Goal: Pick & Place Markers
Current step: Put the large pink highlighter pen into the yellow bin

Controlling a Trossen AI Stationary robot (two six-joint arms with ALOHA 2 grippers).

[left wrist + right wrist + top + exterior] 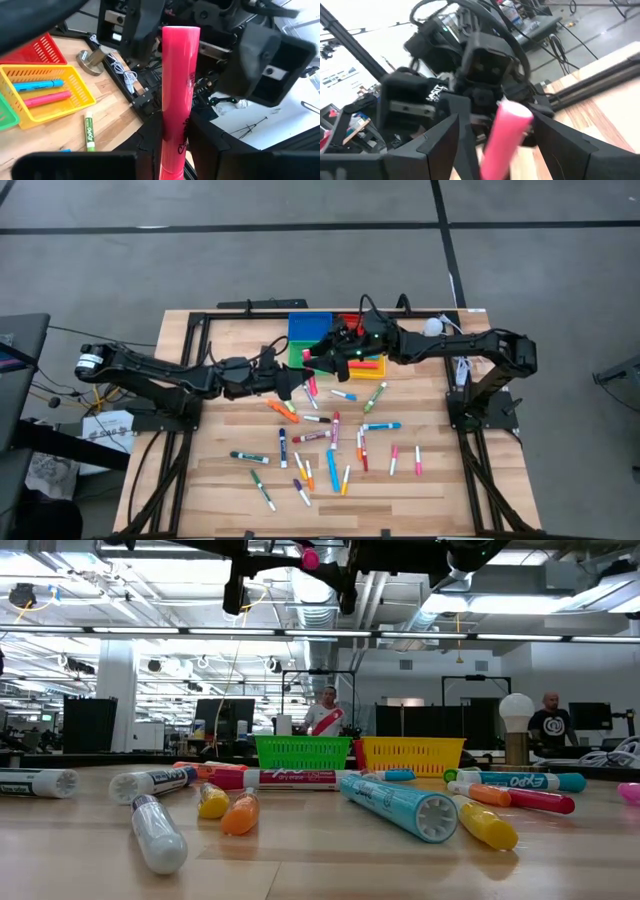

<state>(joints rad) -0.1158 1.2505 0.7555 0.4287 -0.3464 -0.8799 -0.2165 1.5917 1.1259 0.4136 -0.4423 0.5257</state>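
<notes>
A pink marker point(180, 85) is held up in the air over the table's middle, in front of the bins, by my left gripper point(175, 147), which is shut on it. My right gripper point(502, 145) faces it, open, with one finger on either side of the marker's free end point(512, 117) and a gap showing on both sides. In the low view the marker's round end point(310, 557) shows high above the table. Several other markers point(330, 440) lie scattered flat on the wooden table point(220, 490). Two more lie in the yellow bin point(45, 92). My left gripper pinches the pink marker between its two fingers near one end of the printed barrel point(181, 142). The marker runs across the fingers and sticks out to one side, about level. It is lifted clear of the table, its free end point(181, 32) toward my right gripper.
Blue point(310, 327), green point(297, 358), red point(352, 318) and yellow point(370, 366) bins stand at the table's far middle. A white bulb on a stand point(432, 327) is at the far right. A green marker point(89, 131) lies beside the yellow bin. People stand in the room behind point(325, 715).
</notes>
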